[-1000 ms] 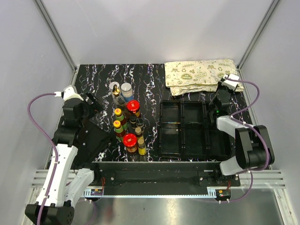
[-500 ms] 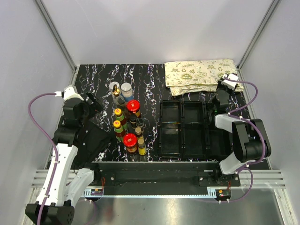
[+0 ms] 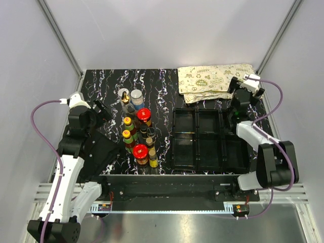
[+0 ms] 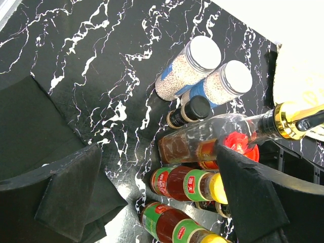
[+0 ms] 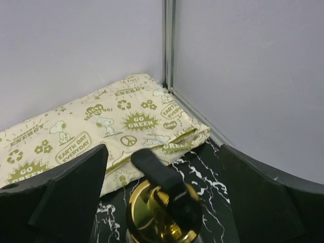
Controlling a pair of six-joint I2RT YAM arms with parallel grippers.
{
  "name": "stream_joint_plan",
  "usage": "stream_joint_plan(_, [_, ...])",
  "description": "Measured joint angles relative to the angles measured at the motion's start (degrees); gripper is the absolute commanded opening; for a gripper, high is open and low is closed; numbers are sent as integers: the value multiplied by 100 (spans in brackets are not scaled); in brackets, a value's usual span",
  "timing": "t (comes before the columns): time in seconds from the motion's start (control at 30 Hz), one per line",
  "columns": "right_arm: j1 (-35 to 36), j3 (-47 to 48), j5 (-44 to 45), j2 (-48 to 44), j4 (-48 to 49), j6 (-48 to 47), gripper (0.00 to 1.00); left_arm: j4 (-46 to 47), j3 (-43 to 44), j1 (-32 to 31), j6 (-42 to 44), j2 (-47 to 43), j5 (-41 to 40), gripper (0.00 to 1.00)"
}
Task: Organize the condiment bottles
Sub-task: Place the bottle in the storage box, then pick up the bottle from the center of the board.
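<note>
The condiment bottles [image 3: 137, 134] stand clustered left of centre on the surface [image 3: 101, 81], just beside the black tray [image 3: 174, 136]. The left gripper [image 3: 103, 112] hangs over the cluster's far left side with its fingers spread wide, touching nothing. Below it are two grey-lidded shakers [image 4: 202, 53] and a clear glass bottle [image 4: 212, 139].

Near the far right corner, by the printed cloth [image 3: 212, 81], the right gripper [image 5: 163, 157] is spread apart. A gold-spouted bottle [image 5: 162, 217] rises between its fingers, clear of both.
</note>
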Motion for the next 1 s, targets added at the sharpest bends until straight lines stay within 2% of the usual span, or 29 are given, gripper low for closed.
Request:
stream_joint_plan(0.37, [0,1132,-640,-1370,-3460,1106,100,2,0,0,7,-26,39,99])
stream_joint_plan(0.63, [0,2129,-1991,-1954,-5637,1294,100,0,0,0,11,-140,7,99])
stream_joint_plan(0.83, [-11,2201,-3803,-2391,-6308,1440,100,-4,0,0,33,-144,-37,99])
stream_joint_plan(1.0, [22,2127,-5346,-2514,-6205,1539,100,-4,0,-7,72,-166,-50,99])
